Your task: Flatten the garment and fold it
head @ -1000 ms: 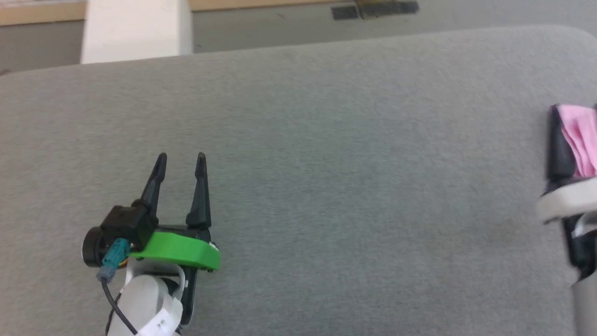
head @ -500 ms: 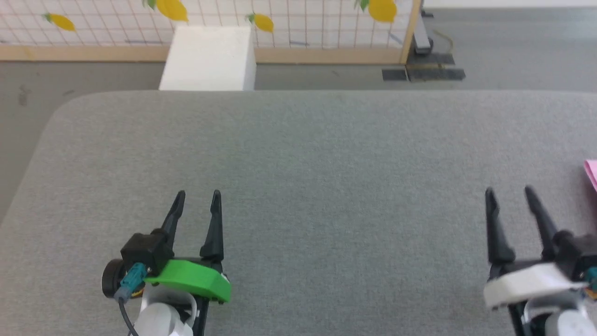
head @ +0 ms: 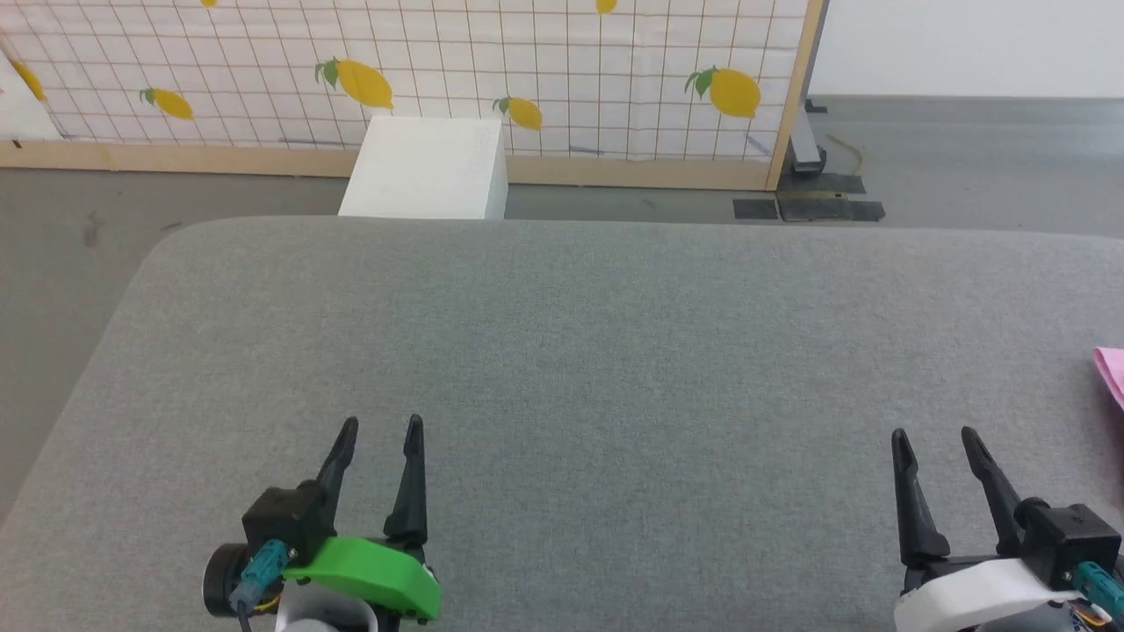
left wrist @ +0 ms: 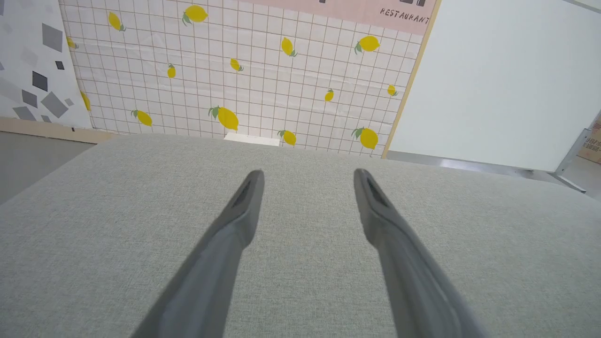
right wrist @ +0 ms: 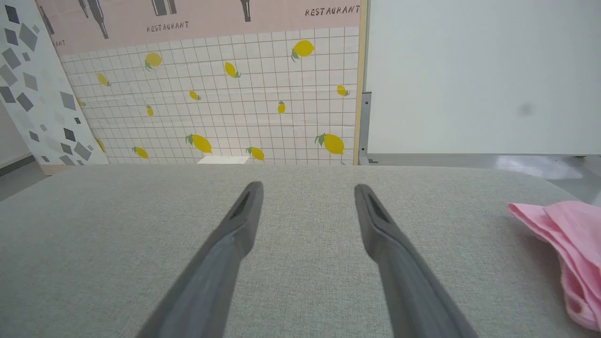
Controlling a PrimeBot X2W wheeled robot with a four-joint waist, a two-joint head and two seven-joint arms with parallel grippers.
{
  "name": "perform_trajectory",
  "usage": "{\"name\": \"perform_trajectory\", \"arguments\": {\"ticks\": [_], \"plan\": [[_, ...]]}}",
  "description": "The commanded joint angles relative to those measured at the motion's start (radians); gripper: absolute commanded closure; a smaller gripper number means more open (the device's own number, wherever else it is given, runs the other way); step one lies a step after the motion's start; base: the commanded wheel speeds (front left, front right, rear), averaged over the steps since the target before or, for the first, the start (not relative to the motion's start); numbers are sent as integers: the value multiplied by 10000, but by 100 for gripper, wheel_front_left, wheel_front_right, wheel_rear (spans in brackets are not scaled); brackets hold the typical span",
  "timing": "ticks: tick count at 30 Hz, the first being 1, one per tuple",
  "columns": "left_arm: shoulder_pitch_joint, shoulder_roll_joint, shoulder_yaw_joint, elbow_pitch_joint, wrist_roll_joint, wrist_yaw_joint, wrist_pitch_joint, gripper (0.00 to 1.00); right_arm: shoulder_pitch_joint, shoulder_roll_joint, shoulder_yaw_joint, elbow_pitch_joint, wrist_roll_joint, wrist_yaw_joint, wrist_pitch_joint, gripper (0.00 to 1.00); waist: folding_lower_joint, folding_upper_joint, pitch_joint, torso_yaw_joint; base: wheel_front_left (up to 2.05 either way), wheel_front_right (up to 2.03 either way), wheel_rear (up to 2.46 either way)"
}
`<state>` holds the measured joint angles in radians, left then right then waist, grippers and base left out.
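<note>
The garment (right wrist: 566, 249) is pink cloth, bunched in folds on the grey table to the right of my right gripper; in the head view just one pink corner of the garment (head: 1112, 369) pokes in at the right edge. My right gripper (head: 933, 435) stands open at the lower right, apart from the cloth, with nothing between its fingers; the right wrist view has the same gripper (right wrist: 307, 188) over bare table. My left gripper (head: 380, 425) rests open at the lower left, far from the cloth, and the left wrist view finds it (left wrist: 307, 173) empty too.
The grey padded table (head: 580, 351) spreads wide between the grippers, with rounded far corners. Beyond its far edge stand a white box (head: 428, 168) on the floor and a lemon-patterned screen (head: 492, 70). Grey floor lies to the left.
The whole head picture shifted as the camera moved, bringing the far wall into view. The right gripper, earlier beside the pink cloth, now stands apart from it.
</note>
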<state>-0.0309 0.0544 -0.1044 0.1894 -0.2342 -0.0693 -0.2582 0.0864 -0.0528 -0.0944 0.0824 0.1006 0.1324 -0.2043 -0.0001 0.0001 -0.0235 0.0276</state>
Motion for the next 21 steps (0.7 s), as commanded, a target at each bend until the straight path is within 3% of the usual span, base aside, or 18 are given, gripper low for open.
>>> {"name": "perform_trajectory", "arguments": {"ticks": [1, 12, 13, 21], "plan": [[164, -40, -5, 41, -86, 38, -35, 0, 121, 23, 13, 47, 106, -17, -89, 0, 1, -1, -56, 15, 0, 0, 0], [240, -41, -40, 138, -241, 80, -36, 0, 83, 25, 72, 217, 326, -17, -113, 0, 1, -1, -53, 9, 0, 0, 0], [154, -4, -43, 129, -127, 12, 2, 100, 23, 2, 56, 201, 272, 0, -45, 100, 1, -1, -41, 8, 0, 0, 0], [150, -2, -45, 124, -120, 9, 9, 100, 21, 0, 34, 198, 267, 0, -36, 100, 1, -1, -37, 5, 0, 0, 0]]}}
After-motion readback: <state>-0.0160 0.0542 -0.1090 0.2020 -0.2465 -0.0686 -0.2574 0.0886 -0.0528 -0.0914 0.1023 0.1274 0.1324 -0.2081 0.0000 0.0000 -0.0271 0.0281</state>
